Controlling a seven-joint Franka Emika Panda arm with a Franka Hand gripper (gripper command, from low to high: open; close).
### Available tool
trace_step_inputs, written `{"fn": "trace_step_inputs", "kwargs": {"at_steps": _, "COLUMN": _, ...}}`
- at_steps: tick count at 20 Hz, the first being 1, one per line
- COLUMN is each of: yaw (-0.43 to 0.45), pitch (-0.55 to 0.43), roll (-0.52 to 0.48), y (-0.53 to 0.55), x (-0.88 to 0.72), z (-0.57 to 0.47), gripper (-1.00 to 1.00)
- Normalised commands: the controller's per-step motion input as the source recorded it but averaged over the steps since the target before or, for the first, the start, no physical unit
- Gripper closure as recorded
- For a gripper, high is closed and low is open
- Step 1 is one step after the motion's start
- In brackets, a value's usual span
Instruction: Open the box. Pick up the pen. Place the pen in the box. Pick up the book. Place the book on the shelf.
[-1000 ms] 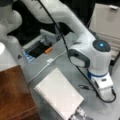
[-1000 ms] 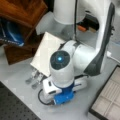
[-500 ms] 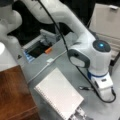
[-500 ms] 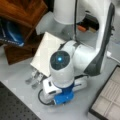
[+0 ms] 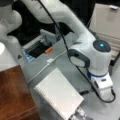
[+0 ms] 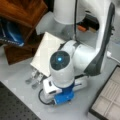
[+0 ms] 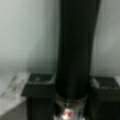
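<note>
I see the hand (image 7: 71,87) clamped on the pen (image 7: 75,50) above the desk (image 7: 27,32), box (image 6: 110,97) open, book (image 5: 58,96) flat.

I counted one arm (image 5: 82,50) with one gripper (image 7: 72,86), and between its two fingers (image 7: 38,86) sat one pen (image 7: 73,50). On the surface (image 5: 62,67) I saw one book (image 5: 58,96), also in a front view (image 6: 47,50). There was one box (image 6: 108,96), lid up, showing several pale compartments that I could not count. I made out one shelf (image 5: 15,95), one black tray (image 5: 37,50) holding one orange piece (image 5: 48,50), and two small metal pieces (image 6: 35,77) beside the book.
</note>
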Motion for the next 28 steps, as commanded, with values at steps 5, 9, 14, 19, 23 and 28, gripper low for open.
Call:
{"fn": "trace_step_inputs", "kwargs": {"at_steps": 5, "yaw": -0.201, "pitch": 0.099, "roll": -0.026, "y": 0.12, "x": -0.09, "z": 0.22, "gripper": 1.0}}
{"fn": "trace_step_inputs", "kwargs": {"at_steps": 9, "yaw": -0.302, "pitch": 0.09, "roll": -0.07, "y": 0.1, "x": -0.1, "z": 0.16, "gripper": 1.0}}
{"fn": "trace_step_inputs", "kwargs": {"at_steps": 14, "yaw": -0.356, "pitch": 0.03, "roll": -0.067, "y": 0.11, "x": -0.17, "z": 0.26, "gripper": 1.0}}
{"fn": "trace_step_inputs", "kwargs": {"at_steps": 19, "yaw": -0.376, "pitch": 0.049, "roll": -0.021, "y": 0.15, "x": -0.33, "z": 0.37, "gripper": 1.0}}
{"fn": "trace_step_inputs", "kwargs": {"at_steps": 23, "yaw": -0.34, "pitch": 0.02, "roll": 0.031, "y": 0.11, "x": -0.39, "z": 0.35, "gripper": 1.0}}
{"fn": "trace_step_inputs", "kwargs": {"at_steps": 28, "yaw": -0.474, "pitch": -0.093, "roll": 0.118, "y": 0.08, "x": -0.38, "z": 0.17, "gripper": 1.0}}
